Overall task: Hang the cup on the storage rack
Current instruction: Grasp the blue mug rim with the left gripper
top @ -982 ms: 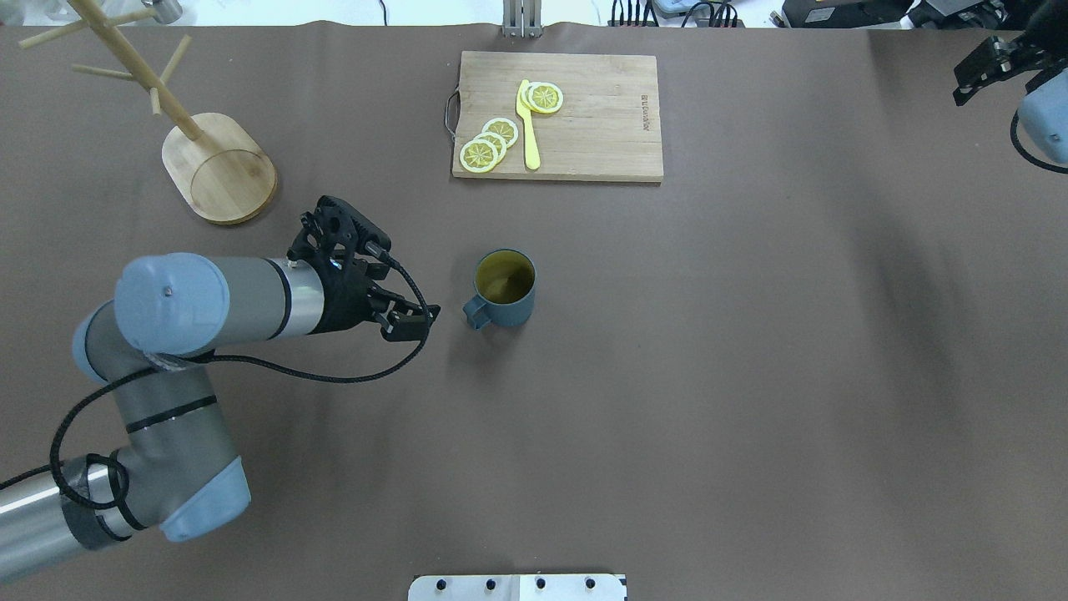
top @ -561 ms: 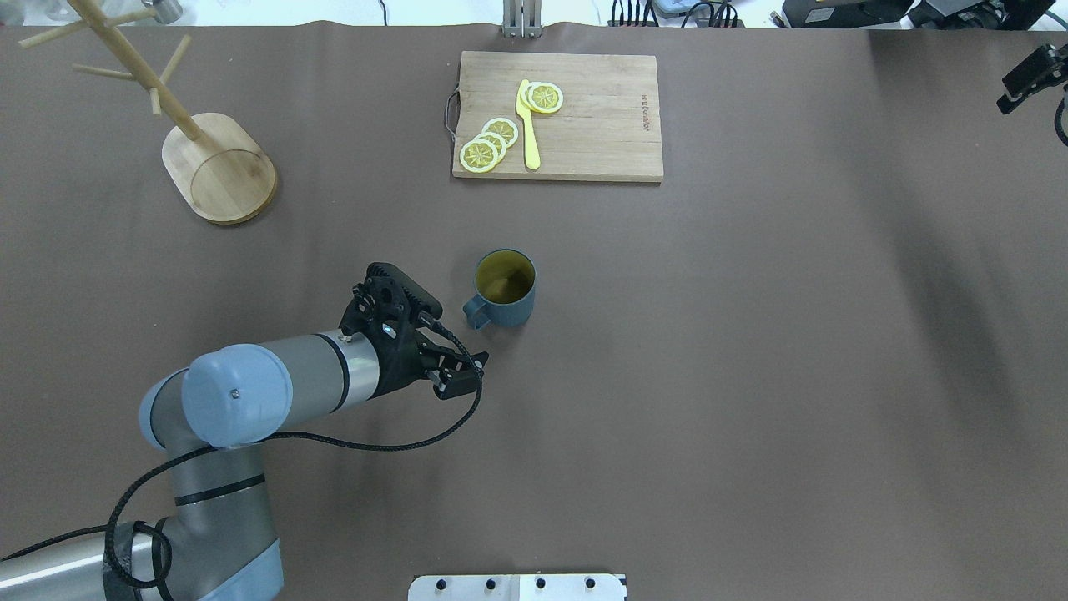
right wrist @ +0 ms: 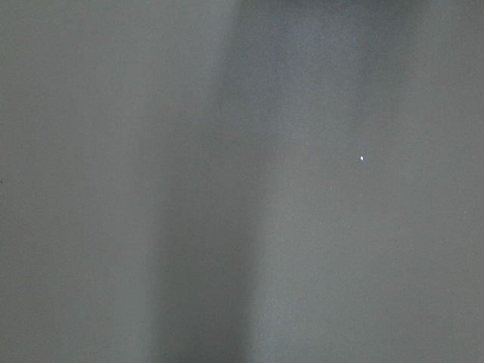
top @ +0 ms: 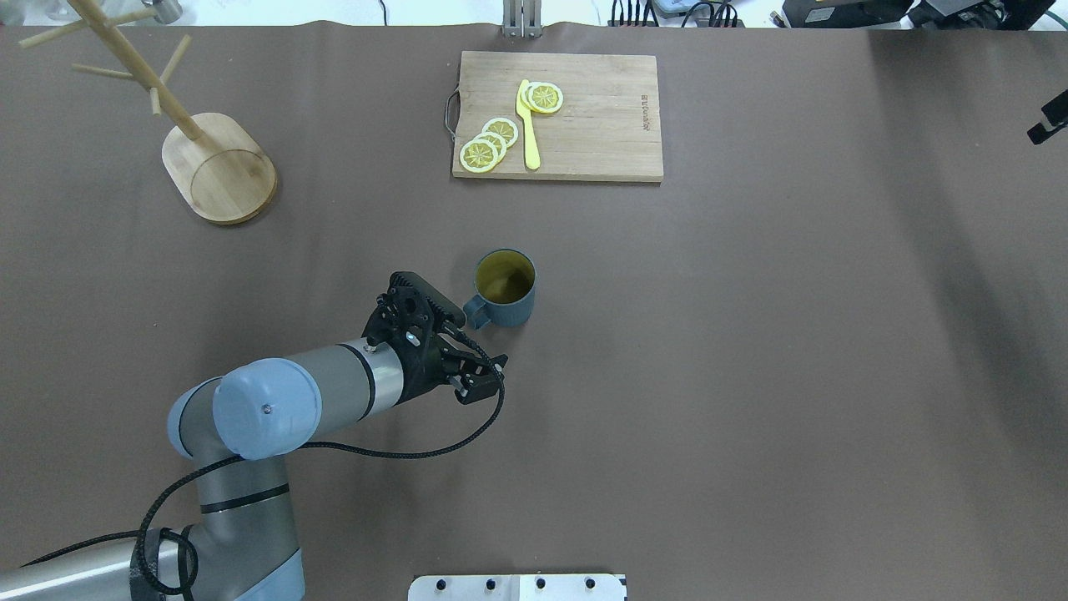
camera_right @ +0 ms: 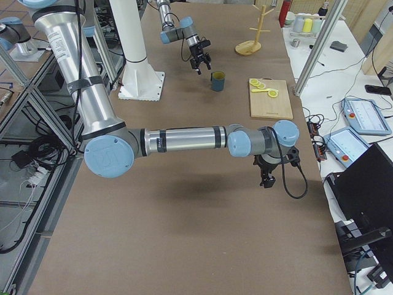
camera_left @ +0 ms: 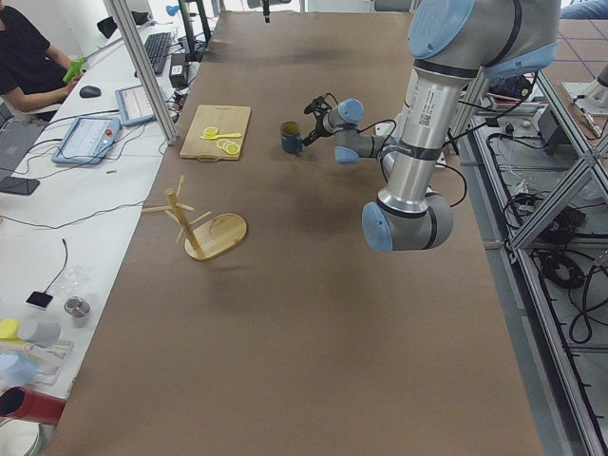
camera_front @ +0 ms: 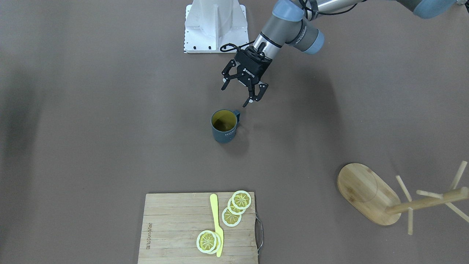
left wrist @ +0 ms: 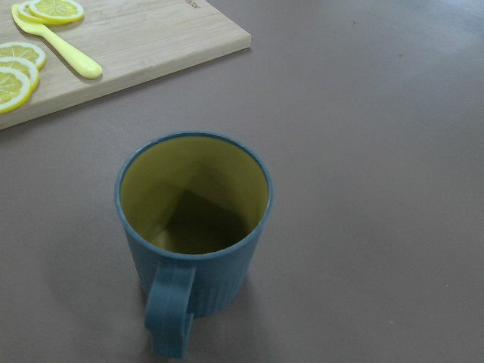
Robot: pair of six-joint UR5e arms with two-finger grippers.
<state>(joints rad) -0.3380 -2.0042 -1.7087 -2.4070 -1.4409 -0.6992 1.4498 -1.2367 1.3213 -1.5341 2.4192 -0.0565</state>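
Note:
The dark teal cup [top: 505, 289] stands upright mid-table, its yellowish inside empty and its handle [top: 475, 312] turned toward the robot. In the left wrist view the cup [left wrist: 193, 227] fills the middle with the handle nearest. My left gripper [camera_front: 238, 96] hovers open just behind the handle, touching nothing; from overhead the left gripper [top: 471, 349] is near-left of the cup. The bamboo storage rack [top: 221, 171] stands at the far left with bare pegs. Only a sliver of my right gripper [top: 1050, 122] shows at the right edge, and I cannot tell whether it is open or shut.
A bamboo cutting board [top: 584, 117] at the far middle holds lemon slices [top: 488, 143] and a yellow knife [top: 527, 125]. A white base plate [top: 517, 587] sits at the near edge. A person [camera_left: 24, 57] sits at the desk beyond the table's far side.
My left arm swung toward the robot and to the right, bringing the open gripper from the cup's left to just behind its handle. The right gripper withdrew toward the right edge.

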